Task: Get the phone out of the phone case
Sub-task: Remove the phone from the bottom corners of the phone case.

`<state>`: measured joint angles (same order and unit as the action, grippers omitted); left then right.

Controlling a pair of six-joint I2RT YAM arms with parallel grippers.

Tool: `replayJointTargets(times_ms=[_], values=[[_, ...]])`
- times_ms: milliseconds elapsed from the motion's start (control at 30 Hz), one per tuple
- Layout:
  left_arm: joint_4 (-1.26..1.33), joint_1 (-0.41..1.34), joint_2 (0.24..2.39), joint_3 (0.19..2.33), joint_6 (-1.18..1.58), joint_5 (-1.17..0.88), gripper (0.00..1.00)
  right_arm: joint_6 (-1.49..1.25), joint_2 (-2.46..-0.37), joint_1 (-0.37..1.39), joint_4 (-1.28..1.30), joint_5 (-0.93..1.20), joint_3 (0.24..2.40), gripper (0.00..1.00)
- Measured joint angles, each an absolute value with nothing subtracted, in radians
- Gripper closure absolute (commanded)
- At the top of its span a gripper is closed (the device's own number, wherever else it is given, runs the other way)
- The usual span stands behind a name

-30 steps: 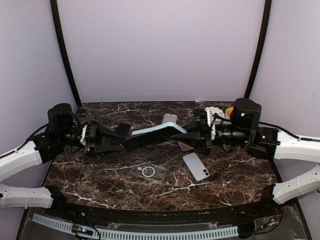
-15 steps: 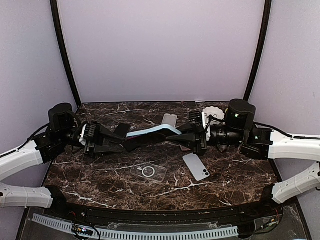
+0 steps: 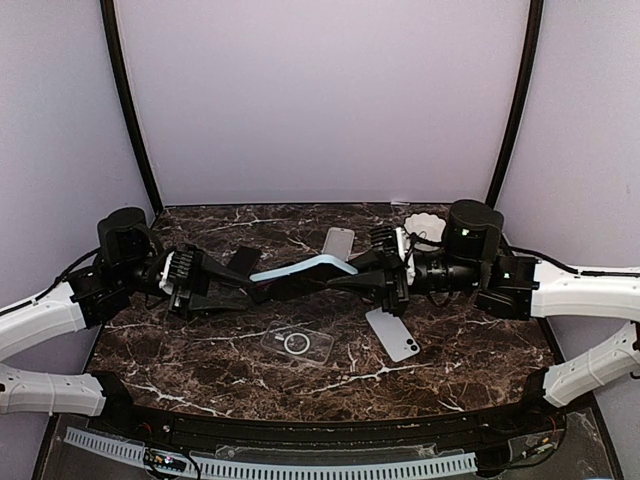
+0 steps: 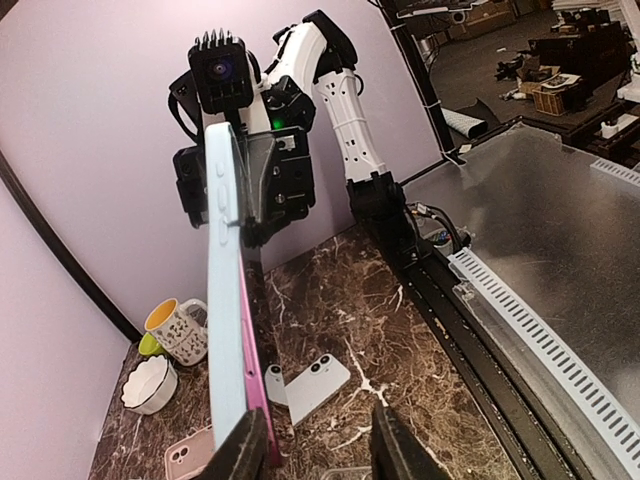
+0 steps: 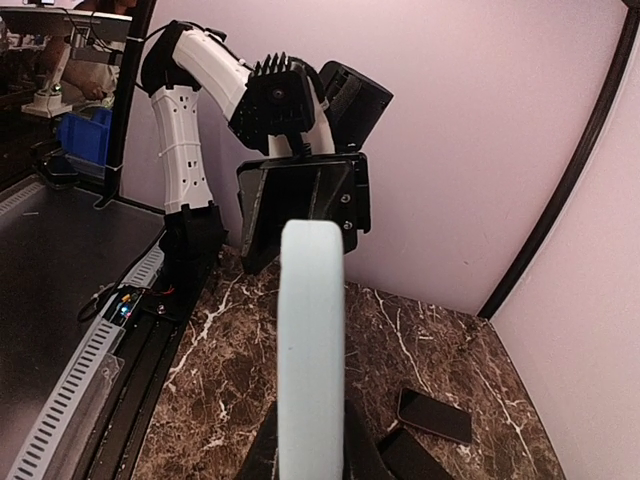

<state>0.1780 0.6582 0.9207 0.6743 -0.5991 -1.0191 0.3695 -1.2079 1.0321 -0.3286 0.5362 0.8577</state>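
1. The phone case (image 3: 300, 266), light blue, is up in the air between the two arms, above the middle of the worktop (image 3: 200, 350). It runs left to right and bows upward in the overhead view.
2. The phone (image 4: 256, 380) shows as a pink edge running tight along the blue case in the left wrist view. It looks seated in the case for most of its length.
3. The right claw (image 5: 312, 450) is closed tight on one end of the case, with the blue edge standing straight up between its fingers.
4. The left claw (image 4: 315, 445) is partly open. One finger sits against the other end of the cased phone, and the gap between the fingers shows only worktop. Whether that finger is hooked behind the case lip I cannot tell.
5. Progress, as a judgement: lifted and braced at both ends, and the peel is barely begun at most. Left to do: work the case off the corners and free the phone.
6. Also on the worktop are a clear case (image 3: 297, 343) and a pale phone (image 3: 392, 333) lying below the lift.
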Motion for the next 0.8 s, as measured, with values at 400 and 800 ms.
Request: replayJointTargets(times_ms=[400,800], values=[[0.189,0.673,0.92,0.674,-0.613,-0.999,0.58,0.327,-1.235,1.037,-0.333,0.557,0.876,1.0],[0.182,0.684,0.925,0.674,-0.628,-0.895,0.57,0.279,-1.248,1.047,-0.413,0.574,0.895,1.0]])
